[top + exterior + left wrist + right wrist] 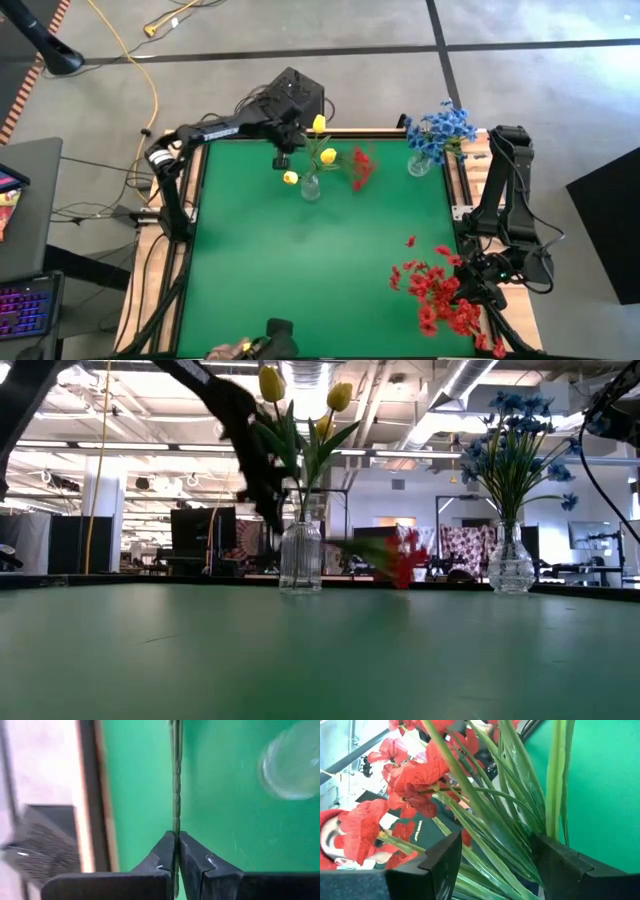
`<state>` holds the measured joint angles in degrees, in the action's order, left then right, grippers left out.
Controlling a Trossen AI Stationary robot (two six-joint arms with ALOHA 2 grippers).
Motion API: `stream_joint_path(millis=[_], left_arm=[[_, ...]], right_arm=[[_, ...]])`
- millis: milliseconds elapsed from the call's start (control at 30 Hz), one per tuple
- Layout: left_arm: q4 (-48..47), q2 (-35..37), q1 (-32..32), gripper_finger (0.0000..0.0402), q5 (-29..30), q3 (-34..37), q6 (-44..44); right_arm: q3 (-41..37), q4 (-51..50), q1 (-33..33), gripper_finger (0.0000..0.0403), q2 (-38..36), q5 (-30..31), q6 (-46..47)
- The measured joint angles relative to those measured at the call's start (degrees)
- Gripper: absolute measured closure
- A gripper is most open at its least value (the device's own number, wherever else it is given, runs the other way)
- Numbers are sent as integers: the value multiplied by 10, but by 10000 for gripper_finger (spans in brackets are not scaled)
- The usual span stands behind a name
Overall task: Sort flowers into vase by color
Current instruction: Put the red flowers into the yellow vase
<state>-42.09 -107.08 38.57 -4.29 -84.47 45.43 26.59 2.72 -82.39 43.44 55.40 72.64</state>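
Observation:
Three yellow flowers [328, 155] stand with their stems in a clear glass vase [310, 187] at the table's far middle. Several blue flowers [440, 128] stand in a second vase [511, 565] at the far right. My left gripper [283, 160] hovers just left of the yellow vase, shut on the thin green stem of a red flower [360, 167]. Its blurred blooms [403, 555] hang low to the right of that vase. A bunch of red flowers [440, 295] is at the near right. There my right gripper [495, 845] stands open, with a bunch of their stems between its fingers. My left gripper pinches the red flower's bare green stem [176, 810] between its two fingers [162, 851]. The fingers slant steeply down from the table's left. The stem runs on straight ahead of the fingertips, past the glass vase [292, 765]. The bloom end reaches low toward the table's right.
A wooden frame [195, 180] borders the green mat [320, 270], which lies bare in the middle and near left. A dark object [275, 335] sits at the near edge. The right arm's base [510, 160] stands at the far right, beside the blue vase.

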Motion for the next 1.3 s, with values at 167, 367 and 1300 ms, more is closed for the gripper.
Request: stream_joint_path(millis=[167, 367, 1300], left_arm=[[-9, 48, 0, 401, 15, -48, -7], [4, 109, -3, 401, 34, -103, -22], [55, 264, -136, 401, 102, -138, -191]], right_arm=[[0, -1, 0, 138, 0, 0, -6], [0, -11, 0, 138, 0, 0, -7], [0, -221, 106, 138, -71, -96, 187]])
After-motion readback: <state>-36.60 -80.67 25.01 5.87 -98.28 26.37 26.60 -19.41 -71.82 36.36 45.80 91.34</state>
